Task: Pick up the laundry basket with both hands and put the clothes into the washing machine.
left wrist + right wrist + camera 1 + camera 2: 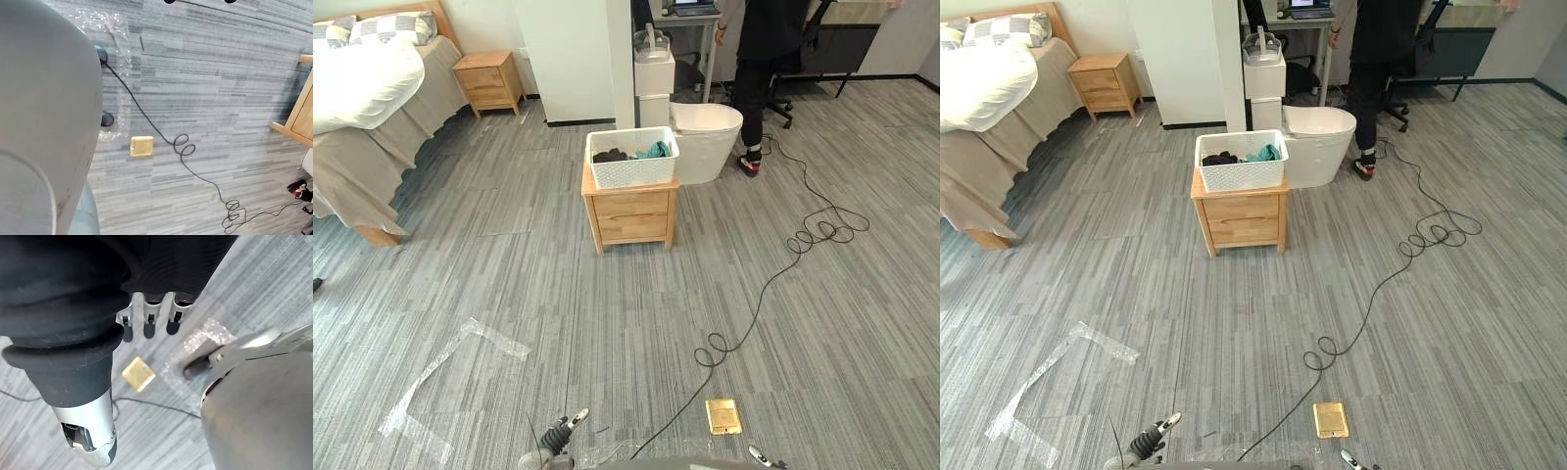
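A white laundry basket (631,159) stands on a small wooden nightstand (630,213) in the middle of the room, several steps ahead of me. Dark and teal clothes (636,153) lie in it. Just behind and to its right sits a white rounded appliance (707,139). My left hand (556,436) hangs low at the bottom edge of the left eye view, far from the basket, with a finger held straight. My right hand (149,320) hangs over the floor with straight fingers and holds nothing; one of its fingertips (761,455) peeks in at the bottom right.
A person in dark clothes (766,59) stands behind the appliance by a desk and chair. A bed (372,108) and a second nightstand (489,80) are at the back left. A brass floor plate (723,415) and clear plastic strips (450,367) lie on the carpet near me.
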